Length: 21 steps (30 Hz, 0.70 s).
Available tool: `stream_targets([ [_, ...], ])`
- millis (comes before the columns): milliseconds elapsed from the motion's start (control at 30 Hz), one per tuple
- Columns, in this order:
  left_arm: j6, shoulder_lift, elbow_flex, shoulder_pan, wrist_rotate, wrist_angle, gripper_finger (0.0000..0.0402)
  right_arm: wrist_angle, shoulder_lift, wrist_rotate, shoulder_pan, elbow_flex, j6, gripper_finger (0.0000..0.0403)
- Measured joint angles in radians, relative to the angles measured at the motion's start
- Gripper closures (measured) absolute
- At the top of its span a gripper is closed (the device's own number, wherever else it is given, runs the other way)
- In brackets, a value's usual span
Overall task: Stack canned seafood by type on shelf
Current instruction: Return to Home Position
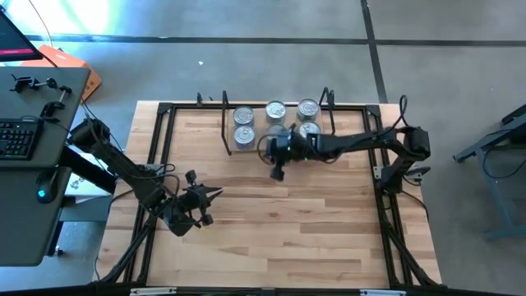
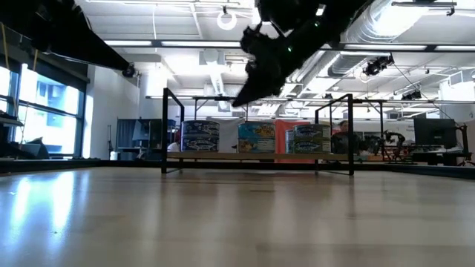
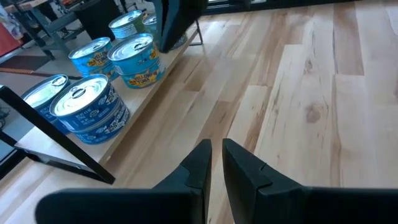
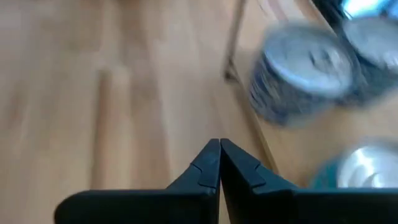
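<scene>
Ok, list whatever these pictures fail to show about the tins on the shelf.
- High view: the right arm, its right gripper just before the shelf, covers the middle front stack; stack heights don't show from above.
- Low view: front tins hide the back row; labels too small to read.
- Left wrist view, from the left gripper over the table's left half: the right arm hides the far tins.
- Right wrist view: tins blurred.
</scene>
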Motion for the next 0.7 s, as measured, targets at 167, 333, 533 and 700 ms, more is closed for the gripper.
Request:
stream_targets([
  [167, 0.004, 0.000, 0.000, 0.001, 0.000, 0.003, 0.0369, -0.029, 0.000, 0.197, 0.017, -0.066, 0.031, 0.0403],
  [333, 0.005, 0.000, 0.000, 0.003, -0.006, 0.003, 0.0369, -0.020, 0.003, 0.256, -0.027, -0.092, 0.040, 0.0403],
  [533, 0.013, 0.000, 0.000, 0.028, -0.008, 0.003, 0.0369, -0.010, 0.004, 0.254, -0.063, -0.093, 0.037, 0.0403],
  [700, 0.011, 0.000, 0.000, 0.034, 0.000, 0.005, 0.0369, -0.011, -0.011, 0.251, -0.032, -0.094, 0.045, 0.0403],
])
